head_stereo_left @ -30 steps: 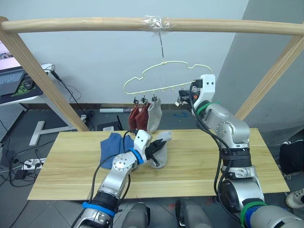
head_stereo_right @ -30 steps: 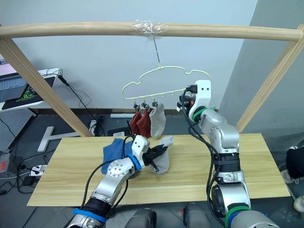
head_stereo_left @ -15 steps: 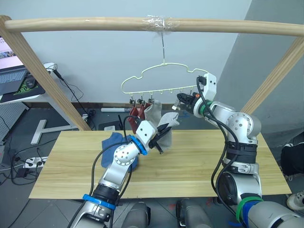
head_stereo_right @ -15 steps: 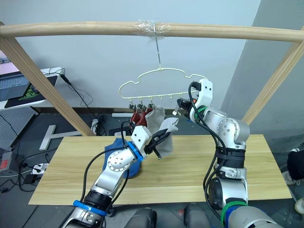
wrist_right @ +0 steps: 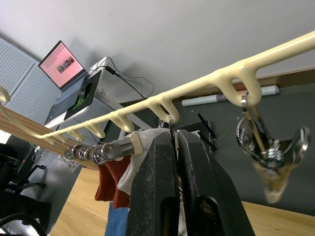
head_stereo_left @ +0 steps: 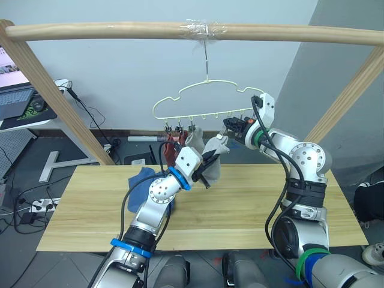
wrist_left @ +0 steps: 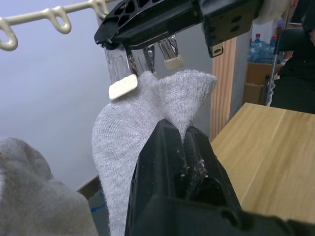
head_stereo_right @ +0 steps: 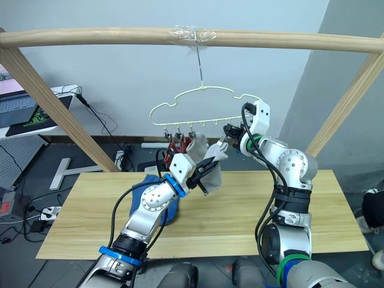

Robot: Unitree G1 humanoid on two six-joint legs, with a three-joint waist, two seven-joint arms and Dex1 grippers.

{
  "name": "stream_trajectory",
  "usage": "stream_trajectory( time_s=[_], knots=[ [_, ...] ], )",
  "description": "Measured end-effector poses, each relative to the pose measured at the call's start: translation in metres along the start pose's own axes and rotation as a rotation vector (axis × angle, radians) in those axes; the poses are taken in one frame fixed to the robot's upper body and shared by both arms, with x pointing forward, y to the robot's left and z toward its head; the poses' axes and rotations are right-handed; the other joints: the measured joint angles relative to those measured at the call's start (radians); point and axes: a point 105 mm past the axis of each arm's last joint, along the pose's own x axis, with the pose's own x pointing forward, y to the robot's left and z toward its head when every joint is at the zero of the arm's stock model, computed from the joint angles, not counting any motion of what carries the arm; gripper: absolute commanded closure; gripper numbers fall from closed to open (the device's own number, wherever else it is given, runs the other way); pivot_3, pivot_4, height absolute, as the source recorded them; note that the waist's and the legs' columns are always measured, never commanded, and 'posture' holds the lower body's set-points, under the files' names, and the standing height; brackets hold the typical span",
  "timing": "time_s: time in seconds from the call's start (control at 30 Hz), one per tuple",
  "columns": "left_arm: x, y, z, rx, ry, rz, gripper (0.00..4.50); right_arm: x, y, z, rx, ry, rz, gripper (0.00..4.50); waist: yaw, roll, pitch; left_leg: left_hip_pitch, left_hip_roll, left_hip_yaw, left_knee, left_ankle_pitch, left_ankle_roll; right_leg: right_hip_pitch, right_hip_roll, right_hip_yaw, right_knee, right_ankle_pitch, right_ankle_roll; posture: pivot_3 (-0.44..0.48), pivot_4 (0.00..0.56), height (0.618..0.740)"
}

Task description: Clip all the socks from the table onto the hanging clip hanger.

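Left gripper (wrist_left: 184,142): I held the grey sock (head_stereo_left: 211,157) up to the clip (wrist_left: 123,73).
Right gripper (wrist_right: 175,142): pinched that clip open for it.

- Pale-yellow clip hanger (head_stereo_left: 207,99) hangs by its hook, holding two brick-red socks (head_stereo_left: 171,147) and a grey sock (head_stereo_left: 193,138).
- Second grey sock (head_stereo_left: 213,161) lifted near the clips.
- Blue socks (head_stereo_left: 142,181) lie on the table (head_stereo_left: 252,204).

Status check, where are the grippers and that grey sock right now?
Left gripper shut on grey sock, raised to open clip. Right gripper squeezing that clip on clip hanger. Blue socks on table.
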Motion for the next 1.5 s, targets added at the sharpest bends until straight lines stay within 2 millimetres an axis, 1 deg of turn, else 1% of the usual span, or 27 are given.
stream_trajectory(
  time_s=[0.07, 0.17, 0.3, 0.33, 0.47, 0.5, 0.63, 0.73, 0.77, 0.87, 0.97, 1.13, 1.27, 1.3, 1.37, 1.4, 1.47, 1.5],
  knots=[
    [0.000, 0.000, -0.001, -0.002, 0.002, 0.004, 4.47, 0.000, 0.000, 0.000, 0.007, 0.001, -0.001, 4.50, 0.000, 0.000, 0.000, 0.000, 0.000, 0.000, 0.000, 0.000, 0.000, 0.000, 0.000, 0.000, 0.000, 0.000, 0.000, -0.015, 0.159, 0.740],
    [0.002, 0.002, 0.001, 0.002, -0.002, 0.012, 4.50, -0.001, 0.000, 0.000, 0.019, 0.004, 0.004, 3.74, 0.000, 0.000, 0.000, 0.000, 0.000, 0.000, 0.000, 0.000, 0.000, 0.000, 0.000, 0.000, 0.000, 0.000, 0.000, -0.015, 0.159, 0.740],
    [0.002, 0.003, 0.001, 0.003, -0.002, 0.015, 4.50, -0.003, -0.006, -0.007, 0.047, 0.029, -0.009, 2.15, -0.002, 0.000, 0.000, 0.000, 0.000, 0.000, 0.000, 0.000, 0.000, 0.000, 0.000, 0.000, 0.000, 0.000, 0.000, -0.015, 0.159, 0.740],
    [0.002, 0.003, 0.001, 0.003, -0.002, 0.016, 4.50, -0.003, -0.008, -0.009, 0.052, 0.035, -0.014, 1.83, -0.003, 0.000, 0.000, 0.000, 0.000, 0.000, 0.000, 0.000, 0.000, 0.000, 0.000, 0.000, 0.000, 0.000, 0.000, -0.015, 0.159, 0.740],
    [0.001, 0.004, 0.001, 0.002, -0.002, 0.018, 4.50, -0.003, -0.009, -0.010, 0.058, 0.040, -0.015, 0.30, -0.015, 0.000, 0.000, 0.000, 0.000, 0.000, 0.000, 0.000, 0.000, -0.001, 0.000, 0.000, 0.000, 0.000, 0.000, -0.015, 0.159, 0.740],
    [0.001, 0.004, 0.001, 0.002, -0.002, 0.017, 4.50, -0.003, -0.008, -0.010, 0.059, 0.040, -0.013, 0.02, -0.017, 0.000, 0.000, 0.000, 0.000, 0.001, 0.000, 0.000, 0.000, -0.001, 0.000, 0.000, 0.000, 0.000, 0.000, -0.015, 0.159, 0.740],
    [0.002, 0.003, 0.001, -0.001, -0.003, 0.019, 4.50, -0.005, -0.010, -0.006, 0.065, 0.029, -0.006, 0.02, -0.022, 0.000, 0.000, 0.000, 0.000, 0.001, 0.000, 0.000, 0.000, -0.001, 0.000, 0.000, 0.000, 0.000, 0.000, -0.020, 0.162, 0.740],
    [0.005, 0.004, 0.003, -0.019, -0.010, 0.037, 4.50, -0.014, -0.011, 0.001, 0.056, 0.004, 0.022, 0.02, -0.021, 0.000, 0.000, -0.001, 0.000, 0.000, 0.000, 0.000, 0.001, -0.001, 0.000, 0.000, 0.000, 0.000, 0.000, -0.020, 0.163, 0.740],
    [0.007, 0.005, 0.004, -0.036, -0.012, 0.043, 4.50, -0.020, -0.012, 0.002, 0.051, -0.006, 0.032, 0.02, -0.020, 0.000, 0.000, -0.001, 0.000, 0.000, 0.000, 0.000, 0.001, -0.001, 0.000, 0.000, 0.000, 0.000, 0.000, -0.026, 0.164, 0.740],
    [0.007, 0.011, 0.003, -0.072, -0.009, 0.060, 3.72, -0.033, -0.015, 0.006, 0.027, -0.035, 0.036, 0.00, -0.022, 0.000, 0.000, -0.002, 0.000, 0.001, 0.000, -0.001, 0.001, -0.001, 0.000, 0.000, 0.000, 0.000, 0.000, -0.031, 0.163, 0.740],
    [0.006, 0.010, 0.002, -0.093, -0.006, 0.042, 2.83, -0.043, -0.017, 0.008, -0.045, -0.072, 0.037, 0.00, -0.024, 0.000, 0.000, -0.001, 0.000, 0.001, 0.000, -0.001, 0.002, -0.001, 0.001, 0.000, 0.000, -0.001, 0.001, -0.031, 0.163, 0.740],
    [0.005, 0.010, 0.001, -0.130, 0.001, 0.033, 1.31, -0.047, -0.020, 0.010, -0.165, -0.143, -0.011, 0.00, -0.027, 0.000, 0.000, -0.001, 0.001, 0.002, 0.000, -0.001, 0.002, -0.001, 0.002, 0.000, 0.000, -0.001, 0.001, -0.039, 0.160, 0.740],
    [-0.008, 0.019, -0.003, -0.138, 0.030, 0.035, 0.12, -0.047, -0.031, -0.004, -0.305, -0.170, -0.094, 0.00, -0.028, 0.000, 0.000, -0.001, 0.002, 0.002, 0.000, -0.001, 0.001, -0.002, 0.002, 0.001, 0.000, -0.001, 0.001, -0.038, 0.158, 0.740],
    [-0.011, 0.020, -0.003, -0.137, 0.035, 0.036, 0.05, -0.046, -0.031, -0.008, -0.369, -0.164, -0.103, 0.00, -0.027, 0.000, 0.000, -0.001, 0.001, 0.003, 0.000, -0.001, 0.001, -0.002, 0.002, 0.001, 0.000, -0.001, 0.001, -0.038, 0.158, 0.740],
    [-0.019, 0.025, -0.005, -0.134, 0.051, 0.040, 0.05, -0.045, -0.031, -0.020, -0.498, -0.152, -0.106, 0.00, -0.027, 0.000, 0.000, -0.001, 0.001, 0.003, 0.000, -0.001, 0.001, -0.002, 0.002, 0.002, -0.001, -0.001, 0.002, -0.025, 0.154, 0.740],
    [-0.023, 0.027, -0.005, -0.133, 0.056, 0.043, 0.05, -0.044, -0.029, -0.024, -0.521, -0.154, -0.098, 0.00, -0.027, 0.000, 0.000, -0.001, 0.001, 0.002, 0.000, -0.001, 0.001, -0.002, 0.002, 0.002, 0.000, -0.001, 0.002, -0.025, 0.154, 0.740],
    [-0.028, 0.032, -0.003, -0.131, 0.062, 0.054, 0.05, -0.041, -0.023, -0.025, -0.520, -0.192, -0.082, 0.00, -0.027, 0.000, 0.000, -0.001, 0.001, 0.001, 0.000, -0.001, 0.001, -0.002, 0.002, 0.002, 0.000, -0.001, 0.002, -0.015, 0.150, 0.740],
    [-0.031, 0.034, -0.001, -0.126, 0.061, 0.057, 0.02, -0.041, -0.020, -0.023, -0.538, -0.219, -0.079, 0.18, -0.026, 0.000, 0.000, -0.001, 0.002, 0.001, 0.000, -0.001, 0.001, -0.002, 0.002, 0.002, 0.000, -0.001, 0.002, -0.015, 0.150, 0.740]
  ],
)
